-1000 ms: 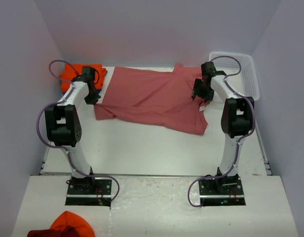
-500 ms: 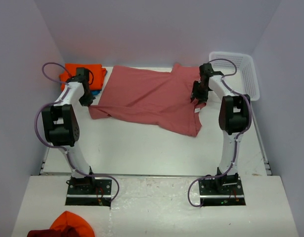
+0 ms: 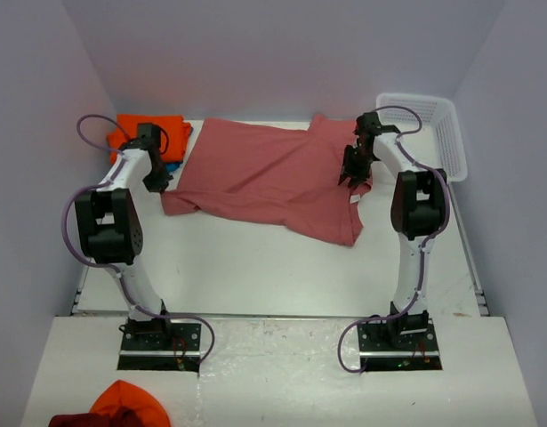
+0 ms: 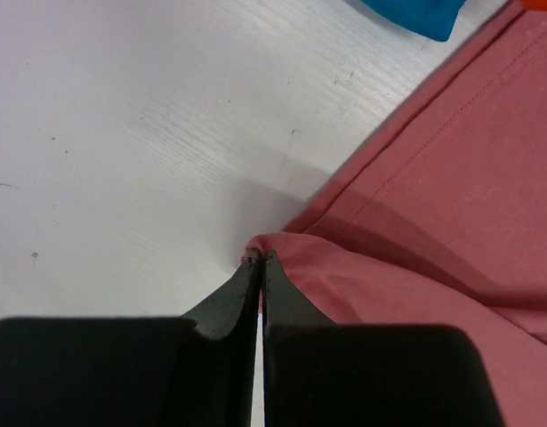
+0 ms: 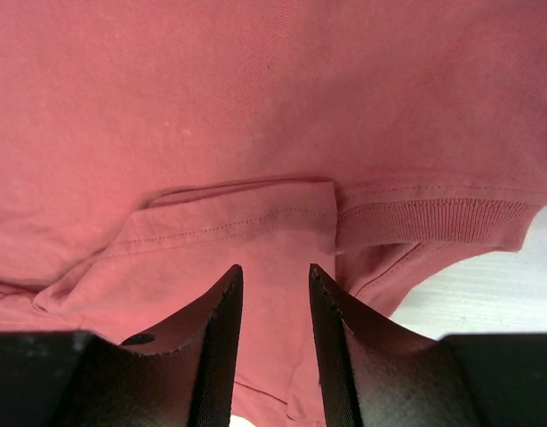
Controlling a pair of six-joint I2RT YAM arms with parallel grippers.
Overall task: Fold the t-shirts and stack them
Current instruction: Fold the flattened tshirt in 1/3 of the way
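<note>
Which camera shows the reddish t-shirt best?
The top external view: nearly the whole salmon t-shirt is in frame. The left wrist view shows only a corner pinched in the left gripper; the right wrist view only its collar area near the right gripper.

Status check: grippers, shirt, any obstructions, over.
Left gripper, jaws shut on salmon-red t-shirt hem corner. Right gripper, jaws open astride a fold near its collar. Shirt mostly spread, not folded. Nothing in the way.
</note>
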